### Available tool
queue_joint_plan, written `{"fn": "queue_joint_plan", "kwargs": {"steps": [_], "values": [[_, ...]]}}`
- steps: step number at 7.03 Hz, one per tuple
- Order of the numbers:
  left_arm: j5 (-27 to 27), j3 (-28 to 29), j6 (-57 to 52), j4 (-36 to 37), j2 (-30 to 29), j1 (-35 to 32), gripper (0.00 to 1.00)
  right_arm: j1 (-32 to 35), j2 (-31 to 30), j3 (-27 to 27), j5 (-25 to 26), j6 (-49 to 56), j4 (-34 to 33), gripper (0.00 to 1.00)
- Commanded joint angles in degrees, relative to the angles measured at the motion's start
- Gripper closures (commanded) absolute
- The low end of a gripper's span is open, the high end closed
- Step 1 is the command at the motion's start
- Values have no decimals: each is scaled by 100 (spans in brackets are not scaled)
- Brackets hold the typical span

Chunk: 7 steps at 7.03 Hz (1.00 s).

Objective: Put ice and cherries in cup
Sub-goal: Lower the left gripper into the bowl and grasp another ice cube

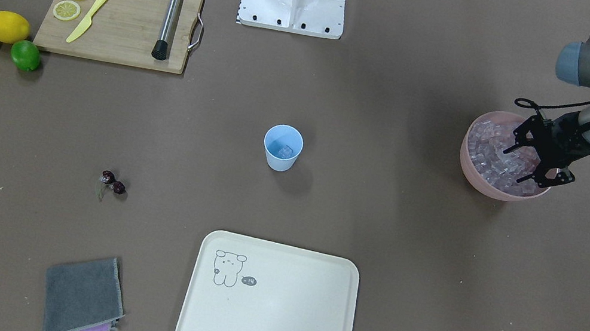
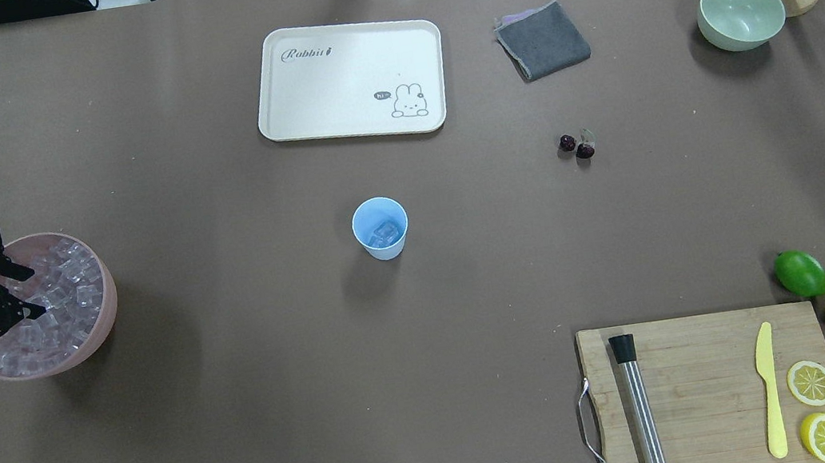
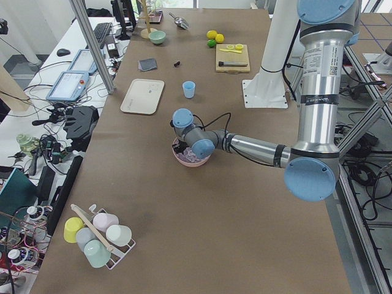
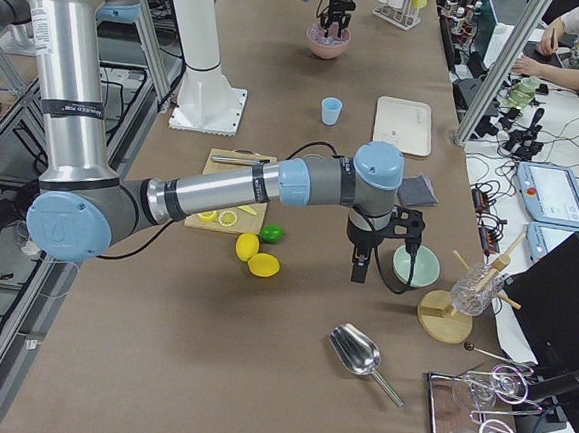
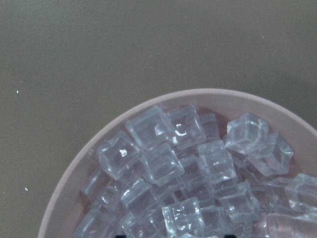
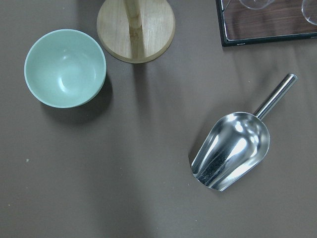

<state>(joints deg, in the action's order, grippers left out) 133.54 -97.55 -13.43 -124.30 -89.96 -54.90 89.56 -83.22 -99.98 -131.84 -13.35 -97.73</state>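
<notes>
The light blue cup (image 1: 282, 148) stands upright mid-table, also in the overhead view (image 2: 380, 228), with a clear ice cube inside it. Many ice cubes (image 2: 69, 284) fill a pink bowl (image 2: 105, 311); they also show in the left wrist view (image 5: 188, 168). My left gripper (image 2: 26, 294) is open, its fingertips down at the ice pile in the bowl (image 1: 468, 163). The cherries (image 1: 113, 182) lie on the table by themselves, also in the overhead view (image 2: 576, 146). My right gripper (image 4: 358, 272) hangs far off near the pale green bowl; it is open.
A cream tray (image 2: 351, 79) and a grey cloth (image 2: 543, 42) lie beyond the cup. A cutting board (image 2: 709, 391) holds a muddler, a yellow knife and lemon slices. Two lemons and a lime (image 2: 800, 273) lie beside it. A green bowl (image 6: 65, 67), a metal scoop (image 6: 233, 151) and a wooden stand (image 6: 136, 27) lie below my right wrist.
</notes>
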Motion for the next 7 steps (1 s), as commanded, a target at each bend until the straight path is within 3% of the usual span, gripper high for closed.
{"fn": "queue_joint_plan", "kwargs": {"steps": [1,3,4,5,7], "values": [[-29,-1,25,-41,39,93,34,9,-1,5,9,-1,0,0],[-126,26,25,-120,57,216,36,0,7,5,35,-1,0,0],[-126,52,25,-121,118,216,79,0,7,13,53,-1,0,0],[-117,26,25,-121,101,216,100,0,16,13,44,-9,0,0],[-12,-87,16,-77,57,129,100,0,16,13,35,-9,0,0]]}}
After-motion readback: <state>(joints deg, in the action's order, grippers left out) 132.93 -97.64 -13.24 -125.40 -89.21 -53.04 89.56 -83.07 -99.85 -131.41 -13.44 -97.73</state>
